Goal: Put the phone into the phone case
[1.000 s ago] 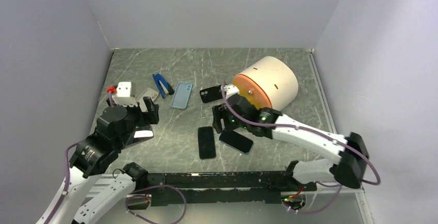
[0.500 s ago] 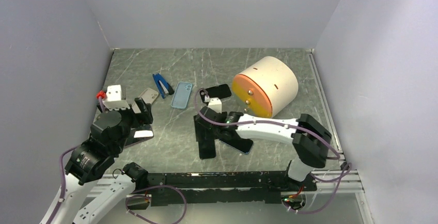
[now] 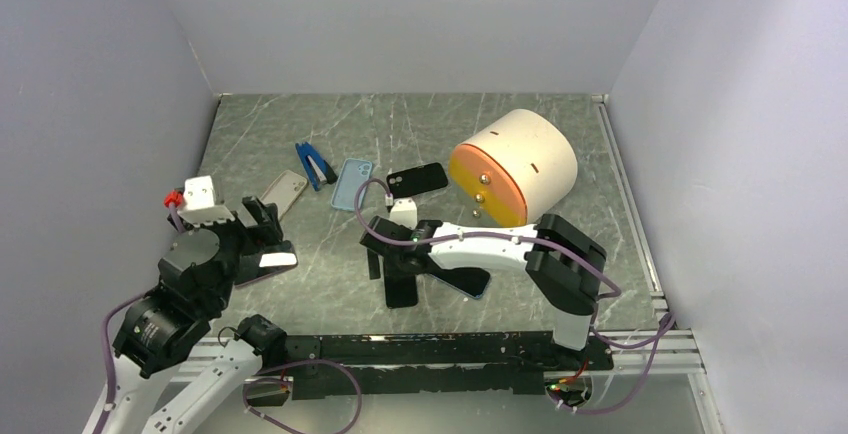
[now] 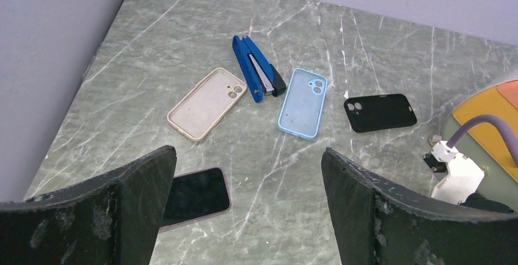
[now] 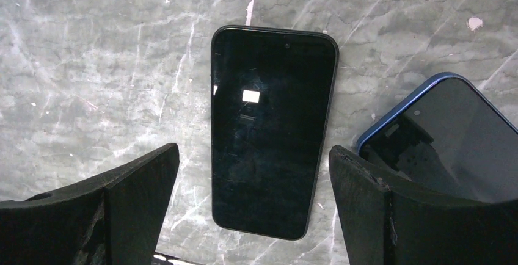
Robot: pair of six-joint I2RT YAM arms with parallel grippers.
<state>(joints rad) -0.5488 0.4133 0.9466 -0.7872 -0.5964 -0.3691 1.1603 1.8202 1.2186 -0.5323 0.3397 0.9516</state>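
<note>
A black phone lies screen up on the marble table, directly below my open right gripper, whose fingers straddle its lower half without touching it. A blue-edged phone lies just to its right. In the top view the right gripper hovers over the black phone. Three empty phone cases lie farther back: beige, light blue and black. My left gripper hangs open and empty above the table, beside a pink-edged phone.
A blue stapler-like tool lies between the beige and light blue cases. A large cream cylinder with an orange face lies on its side at the back right. Grey walls close in three sides of the table.
My right arm has swung left, from above the blue-edged phone to above the black phone, and its jaws have opened wider. The left arm has drawn back toward the near left.
</note>
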